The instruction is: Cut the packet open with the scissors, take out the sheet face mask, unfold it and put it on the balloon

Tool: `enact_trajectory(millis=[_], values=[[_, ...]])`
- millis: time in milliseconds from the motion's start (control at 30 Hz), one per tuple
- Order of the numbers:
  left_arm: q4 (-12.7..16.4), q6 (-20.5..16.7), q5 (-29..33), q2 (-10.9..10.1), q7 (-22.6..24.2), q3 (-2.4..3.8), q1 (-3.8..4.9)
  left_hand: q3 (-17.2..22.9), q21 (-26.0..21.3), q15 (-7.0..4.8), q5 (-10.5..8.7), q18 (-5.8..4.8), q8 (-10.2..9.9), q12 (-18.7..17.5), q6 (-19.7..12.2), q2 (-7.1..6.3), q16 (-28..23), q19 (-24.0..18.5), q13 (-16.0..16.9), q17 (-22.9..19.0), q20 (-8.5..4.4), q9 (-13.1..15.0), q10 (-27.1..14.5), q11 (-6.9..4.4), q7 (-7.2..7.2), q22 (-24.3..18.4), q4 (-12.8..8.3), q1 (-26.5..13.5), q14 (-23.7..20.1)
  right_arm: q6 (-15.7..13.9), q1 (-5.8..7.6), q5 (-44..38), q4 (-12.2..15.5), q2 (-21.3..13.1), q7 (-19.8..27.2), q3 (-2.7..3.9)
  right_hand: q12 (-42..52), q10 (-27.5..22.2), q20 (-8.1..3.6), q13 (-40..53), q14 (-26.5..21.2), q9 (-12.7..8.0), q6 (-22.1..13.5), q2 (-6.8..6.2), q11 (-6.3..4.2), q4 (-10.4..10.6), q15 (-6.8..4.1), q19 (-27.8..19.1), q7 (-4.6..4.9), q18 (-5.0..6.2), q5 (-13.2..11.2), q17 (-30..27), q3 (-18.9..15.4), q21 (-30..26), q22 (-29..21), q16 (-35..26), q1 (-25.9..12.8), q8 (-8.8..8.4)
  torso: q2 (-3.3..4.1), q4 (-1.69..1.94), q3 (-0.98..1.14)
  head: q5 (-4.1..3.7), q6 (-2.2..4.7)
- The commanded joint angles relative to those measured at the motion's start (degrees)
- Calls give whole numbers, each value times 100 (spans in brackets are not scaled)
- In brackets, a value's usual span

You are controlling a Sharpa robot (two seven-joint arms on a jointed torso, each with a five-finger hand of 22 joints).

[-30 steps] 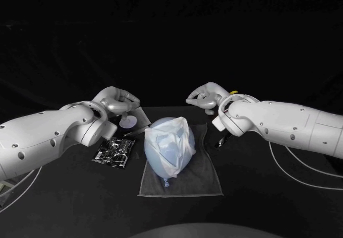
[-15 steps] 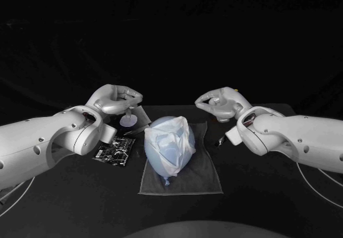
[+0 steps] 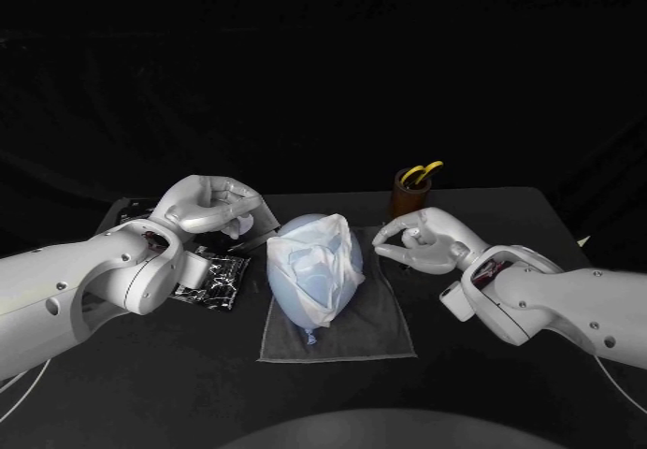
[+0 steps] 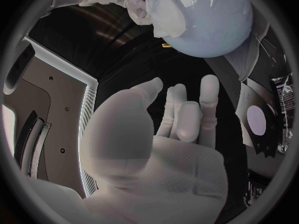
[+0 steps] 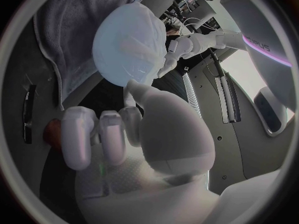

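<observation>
Pulled back since a second ago: your left hand (image 3: 209, 204) and right hand (image 3: 424, 241) now sit either side of the balloon (image 3: 304, 273), fingers curled on nothing, the mask (image 3: 344, 248) draped over the balloon, so reckon the task all but done.

Faint grey lettering is showing on the left arm (image 5: 260, 48), seemingly ending in "PUS". Print on the packet (image 3: 213, 281) is appearing too small to read.
</observation>
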Motion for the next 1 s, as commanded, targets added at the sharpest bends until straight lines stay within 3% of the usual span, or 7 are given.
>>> enact_trajectory(millis=[33, 233, 467, 500, 533, 633, 1000], values=[[49, 120, -1, -20, 197, 1, -18, -85, -16, -28, 12, 55, 70, 80, -2, 6, 35, 48, 36, 27, -2, 28, 18, -13, -31, 30, 11, 77, 14, -374, -108, -658, 102, -28, -96, 0, 67, 82, -38, 708, 598, -12, 69, -19, -15, -48, -42, 411, -13, -89, -4, 1505, -8, 82, 1348, 20, 21, 20, -9, -10, 7, -36, -29], [100, 200, -331, -48, 32, -11, -43, -385, -31, -38, 8, 48, 380, 274, -77, -109, 45, 84, 132, 29, -18, 203, -37, -22, -52, 25, 74, 54, 21, -757, -309, -948, 232, -42, -378, -6, 150, 165, -61, 803, 598, -56, 142, -296, -30, 40, -57, 413, -34, -89, -12, 1505, -232, 82, 1346, 20, -340, -1, 1, 5, 0, -107, -60], [144, 280, -1305, -11, -470, -24, -64, -1765, -320, 75, -2, 100, 1512, 669, -1235, -115, -39, -153, 345, -322, 84, 884, -676, 122, 62, -358, 533, 140, -261, -1129, -379, -1157, 234, 38, -894, -6, 81, 106, -97, 748, 598, 60, 249, -681, -97, 417, -106, 353, -114, -52, -13, 1505, -857, -90, 1296, 20, -934, 252, 12, 16, -5, -128, -76], [148, 286, -1471, -2, -551, -26, -70, -2198, -365, 116, -34, 108, 1786, 770, -1502, 98, -37, -196, 383, -370, 117, 1030, -819, 157, 92, -413, 678, 362, -319, -1165, -383, -1197, 231, 57, -977, -6, 60, 88, -108, 731, 597, 108, 240, -718, -102, 466, -117, 341, -128, -44, -12, 1502, -956, -126, 1285, 18, -969, 329, 15, 16, -4, -133, -85], [151, 287, -1598, 4, -608, -28, -75, -2318, -421, 121, 5, 127, 1811, 776, -1551, 31, -62, -254, 385, -464, 120, 1044, -850, 154, 112, -508, 705, 352, -373, -1192, -386, -1224, 228, 72, -1036, -6, 41, 71, -113, 715, 592, 151, 250, -737, -111, 494, -123, 335, -140, -40, -12, 1486, -1015, -144, 1280, 12, -987, 398, 14, 14, -4, -132, -88], [154, 273, -1953, 31, -762, -34, -92, -3463, -464, 197, 14, 136, 2467, 1042, -2112, 294, -51, -313, 442, -637, 192, 1345, -1162, 232, 178, -528, 987, 721, -552, -1283, -392, -1282, 225, 116, -1185, -6, 73, 101, -183, 763, 590, 584, 110, -712, -222, 710, -201, 333, -252, -39, -11, 1481, -1391, -148, 1279, 9, -929, 1003, 14, 14, -4, -131, -103], [224, 299, -2549, 125, -1036, -52, -132, -3734, -439, 158, 6, 136, 3395, 1471, -2318, 290, 89, -312, 518, -506, 172, 1702, -1293, 176, 109, -516, 995, 533, -493, -1474, -397, -1329, 264, 223, -1384, -3, 472, 434, -295, 1173, 598, 1265, -183, -522, -338, 1378, -324, 399, -397, -76, -10, 1505, -2162, 28, 1328, 20, -779, 2013, 4, 10, -2, -132, -138]])
